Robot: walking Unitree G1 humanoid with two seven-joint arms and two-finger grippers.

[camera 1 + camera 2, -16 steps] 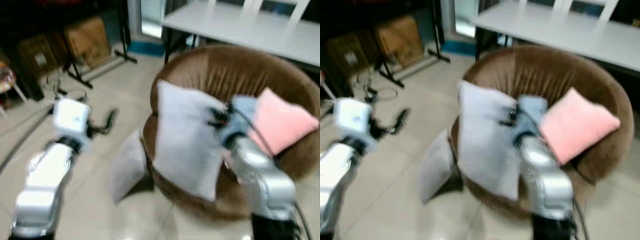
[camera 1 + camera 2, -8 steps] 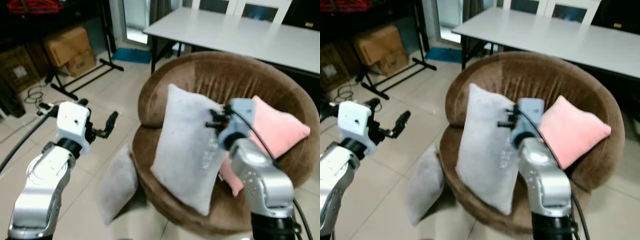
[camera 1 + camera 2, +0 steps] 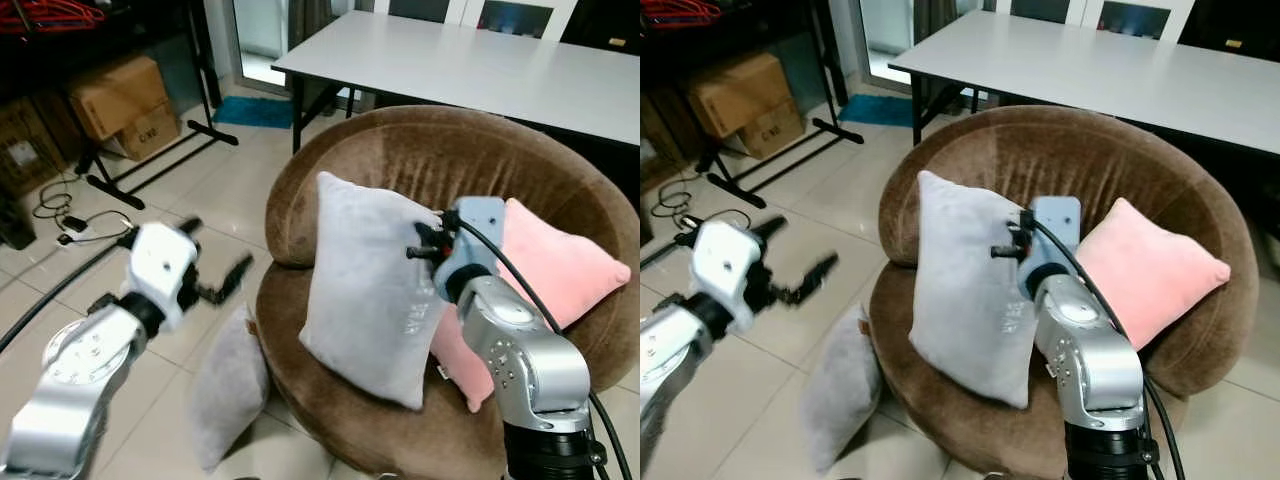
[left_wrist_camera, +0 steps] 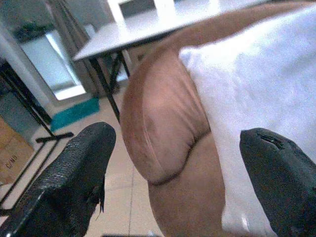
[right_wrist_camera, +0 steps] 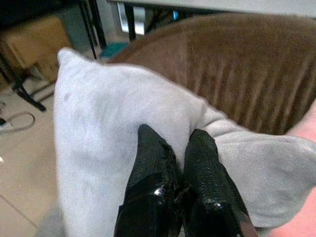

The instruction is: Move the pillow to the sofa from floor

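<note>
Grey and soft, the pillow [image 3: 372, 285] stands upright on the seat of the brown sofa [image 3: 470, 160], its lower edge resting on the cushion and its top corner pinched in my right gripper [image 5: 174, 163]. My two black fingers [image 5: 150, 158] are pressed together on a fold of the fabric; in the right wrist view the cloth bunches up around them. A pink pillow [image 3: 560, 270] leans against the sofa back just beside the grey one, on my right. My right arm [image 3: 520, 360] reaches over the sofa's front edge.

My left gripper [image 3: 215, 285] hovers over the tiled floor [image 3: 190, 190], apart from the sofa, with its fingers [image 4: 79, 168] spread wide and nothing between them. Below it a second grey pillow [image 3: 228, 385] leans against the sofa's outer side on the floor.

Behind the sofa stands a white table [image 3: 470, 65]. Farther to my left are cardboard boxes [image 3: 120, 95], a black stand [image 3: 150, 165] and a cable [image 3: 70, 220] on the tiles.
</note>
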